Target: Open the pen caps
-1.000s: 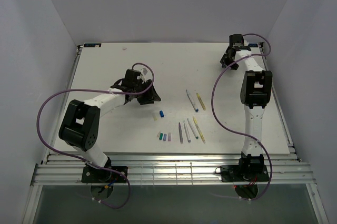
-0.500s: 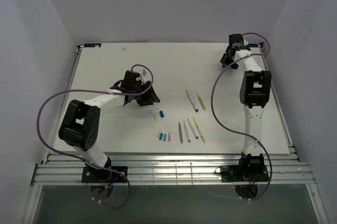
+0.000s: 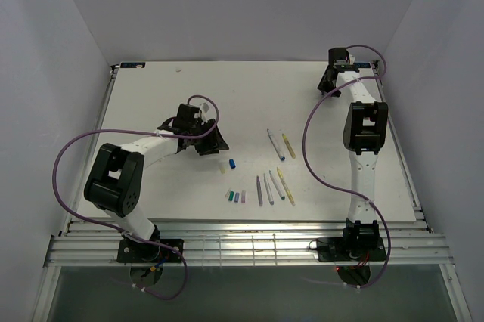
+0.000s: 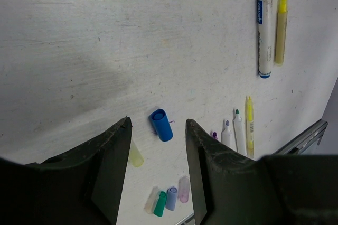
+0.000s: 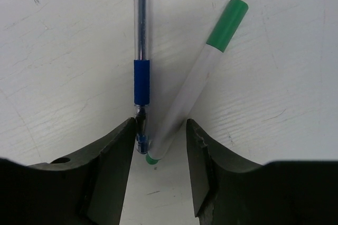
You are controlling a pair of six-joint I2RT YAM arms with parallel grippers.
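- Caps lie loose on the white table, toward the middle of its near half. A blue cap lies on its side, with a pale yellow cap just beside it on the side of the left arm.
- Nearer the front edge, a green cap, a light blue cap and a purple cap lie side by side in a short row.
- Just right of that row, four pens lie roughly parallel. The left wrist view shows bare purple, green and yellow tips on them.
- Farther back, a white pen with a blue label and a yellow pen lie next to each other. The white one has its dark tip uncovered.
- The left gripper hangs over the table, left of the loose caps, with its jaws spread and nothing held. In its own camera the blue cap shows in the gap between the fingertips, resting on the table and apart from both fingers.
- The right gripper is at the far right corner of the table, jaws spread.
- Under the right gripper lie a green-ended pen with a whitish barrel and a clear ballpoint with a blue grip. They form a narrow V.
- The near ends of these two meet between the fingertips, and the green-ended pen has a long green cap on its far end. Whether the fingers touch either one cannot be told.
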